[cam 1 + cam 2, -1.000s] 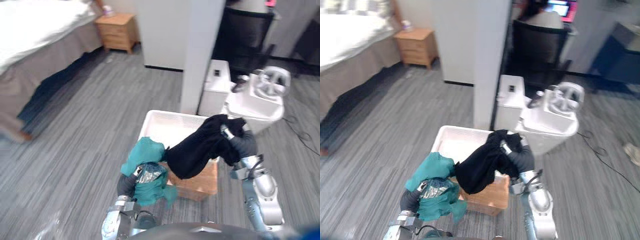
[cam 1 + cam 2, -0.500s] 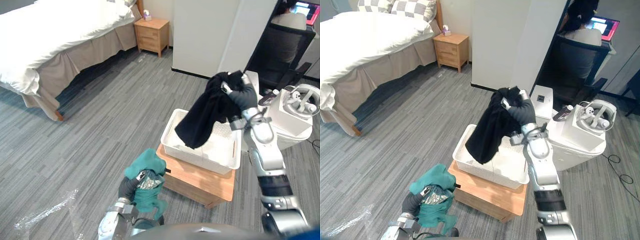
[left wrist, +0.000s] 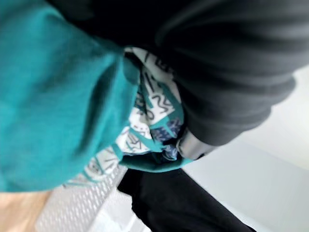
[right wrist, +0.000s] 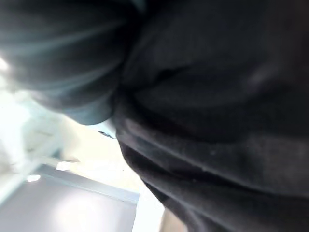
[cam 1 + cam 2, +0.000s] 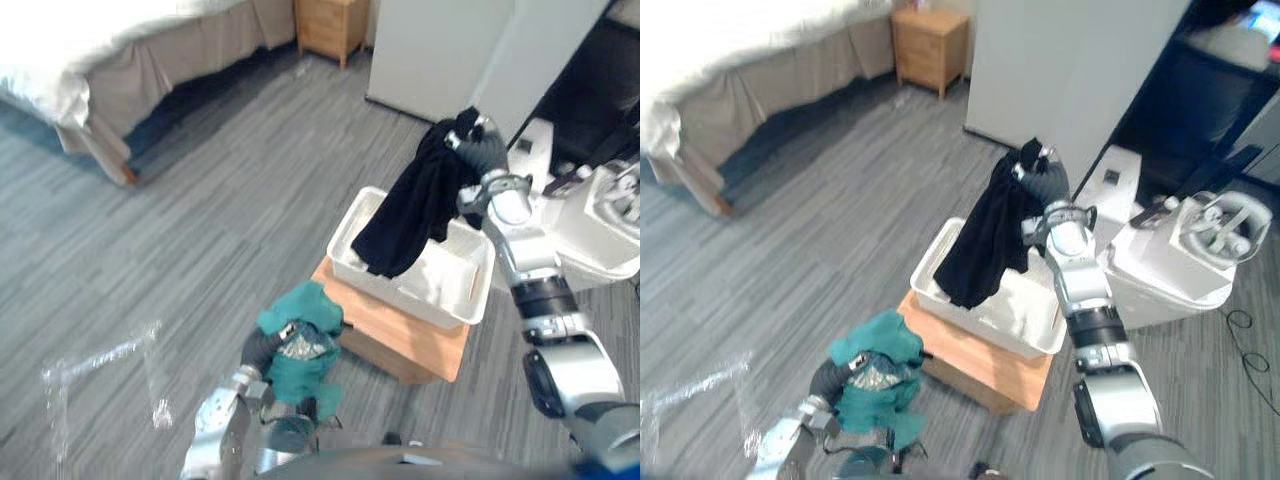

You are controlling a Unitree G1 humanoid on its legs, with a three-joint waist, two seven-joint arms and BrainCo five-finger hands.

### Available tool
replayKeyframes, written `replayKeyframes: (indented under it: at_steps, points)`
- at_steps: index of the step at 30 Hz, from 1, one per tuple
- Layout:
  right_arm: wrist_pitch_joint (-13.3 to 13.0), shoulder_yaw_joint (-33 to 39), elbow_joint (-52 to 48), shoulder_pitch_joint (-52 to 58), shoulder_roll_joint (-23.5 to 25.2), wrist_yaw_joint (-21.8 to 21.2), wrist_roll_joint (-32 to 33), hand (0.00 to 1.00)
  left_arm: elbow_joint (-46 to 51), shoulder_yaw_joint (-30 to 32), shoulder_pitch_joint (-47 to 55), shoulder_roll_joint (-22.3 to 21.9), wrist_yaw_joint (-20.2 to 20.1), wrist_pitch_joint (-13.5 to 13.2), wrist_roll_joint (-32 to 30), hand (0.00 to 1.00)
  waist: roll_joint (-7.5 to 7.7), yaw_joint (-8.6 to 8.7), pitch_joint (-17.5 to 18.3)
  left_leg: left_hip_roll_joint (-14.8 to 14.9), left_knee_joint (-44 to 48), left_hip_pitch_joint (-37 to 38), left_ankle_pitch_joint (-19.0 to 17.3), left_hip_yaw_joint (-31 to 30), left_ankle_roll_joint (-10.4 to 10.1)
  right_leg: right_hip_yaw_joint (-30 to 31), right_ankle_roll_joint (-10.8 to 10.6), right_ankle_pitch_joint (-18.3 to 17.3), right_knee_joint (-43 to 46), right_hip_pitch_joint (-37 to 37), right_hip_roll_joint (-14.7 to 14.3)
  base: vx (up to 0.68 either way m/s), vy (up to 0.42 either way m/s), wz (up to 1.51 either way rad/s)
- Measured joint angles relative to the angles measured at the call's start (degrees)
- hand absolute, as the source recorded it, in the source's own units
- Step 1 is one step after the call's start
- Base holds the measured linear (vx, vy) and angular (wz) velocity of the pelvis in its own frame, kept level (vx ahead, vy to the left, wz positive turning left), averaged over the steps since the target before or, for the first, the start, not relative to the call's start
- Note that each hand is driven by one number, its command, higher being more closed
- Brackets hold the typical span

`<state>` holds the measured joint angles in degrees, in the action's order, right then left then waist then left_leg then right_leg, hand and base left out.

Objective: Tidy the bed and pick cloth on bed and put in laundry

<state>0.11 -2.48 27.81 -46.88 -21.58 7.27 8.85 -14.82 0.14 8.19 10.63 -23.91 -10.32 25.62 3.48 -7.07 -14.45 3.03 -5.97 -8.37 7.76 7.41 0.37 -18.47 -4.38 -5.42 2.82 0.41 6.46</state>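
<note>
A black garment (image 5: 415,205) hangs from my right hand (image 5: 484,153), which is shut on its top and held raised over the white laundry basket (image 5: 462,294). The garment's lower end dangles at the basket's near left rim. The basket stands on a low wooden stand (image 5: 400,335). My left hand (image 5: 262,350) is low at the front, shut on a bunched teal cloth (image 5: 300,345) with a white patterned patch. The teal cloth (image 3: 58,96) bulges past the hand in the left wrist view, and black cloth (image 4: 217,121) covers the right wrist view.
The bed (image 5: 110,40) with white cover and beige skirt stands at the far left, a wooden nightstand (image 5: 335,22) beside it. A white wall panel (image 5: 440,50) rises behind the basket. A white bin (image 5: 600,220) sits to the right. Open grey floor (image 5: 200,220) lies between.
The camera has tilted down and shifted. My right hand has moved the black garment forward over the basket. The left hand still grips the teal cloth.
</note>
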Motion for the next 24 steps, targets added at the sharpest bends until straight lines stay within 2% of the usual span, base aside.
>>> replayKeyframes:
  at_steps: [4,7,11,14,15,19,24]
  points:
    - [-0.47,0.69,6.42,-4.87,-1.07,0.95,2.11,1.0,2.13,0.36,-4.36,1.83,0.74,0.17,0.05,1.0,-1.86,-0.24,-6.21,-0.38,0.38,-4.53,3.8,-0.26,-0.08,-0.94,0.01,-0.01,1.57,-4.45,0.12,0.02,0.02,0.25]
    - [-1.42,3.46,7.94,-5.08,-1.95,1.64,3.45,1.0,5.72,0.05,-5.06,1.59,2.05,0.11,0.75,1.0,-3.74,-0.36,-8.97,-0.89,0.39,-6.37,4.65,0.79,-0.19,-1.15,0.0,-0.02,2.07,-6.01,0.83,0.02,0.061,0.21]
    - [-3.9,4.01,10.06,-4.98,-2.11,1.96,3.82,1.0,5.78,-1.32,-5.16,1.18,3.42,-0.06,0.78,1.0,-6.71,0.18,-10.55,-1.04,0.37,-6.83,4.67,1.7,-0.24,-0.16,-0.01,-0.07,3.85,-7.87,1.54,0.0,0.033,-0.15]
    - [-4.75,4.0,10.37,-4.5,-2.23,1.9,3.7,1.0,5.78,-2.99,-5.74,1.17,4.07,-0.22,0.8,1.0,-7.96,1.3,-11.03,-0.85,0.35,-8.76,4.67,1.84,-0.25,0.44,-0.08,-0.19,4.82,-10.63,1.62,-0.05,0.015,-0.16]
    - [-5.06,4.01,10.61,-4.29,-2.27,1.84,3.34,0.0,5.7,-3.16,-6.14,1.16,4.29,-0.22,0.82,1.0,-8.34,1.37,-11.3,-0.78,0.35,-9.05,4.7,1.88,-0.24,0.47,-0.08,-0.21,5.18,-11.12,1.61,-0.05,0.009,-0.1]
    - [-5.55,3.17,13.94,-1.58,-2.63,1.42,0.92,0.0,5.33,-4.48,-7.39,1.22,4.38,-0.78,2.1,1.0,-8.69,1.55,-11.49,-0.68,0.33,-9.11,4.82,3.1,-0.32,1.94,-0.06,-0.25,6.17,-12.22,1.76,-0.03,0.004,-0.15]
    - [-5.69,1.44,14.05,-0.39,-2.68,1.4,-4.2,0.0,5.32,-4.53,-7.39,1.24,4.4,-1.61,2.53,1.0,-8.69,2.82,-11.49,-0.38,0.3,-8.69,4.76,3.25,-0.4,2.11,-0.11,-0.22,6.28,-11.96,1.56,0.0,-0.003,-0.02]
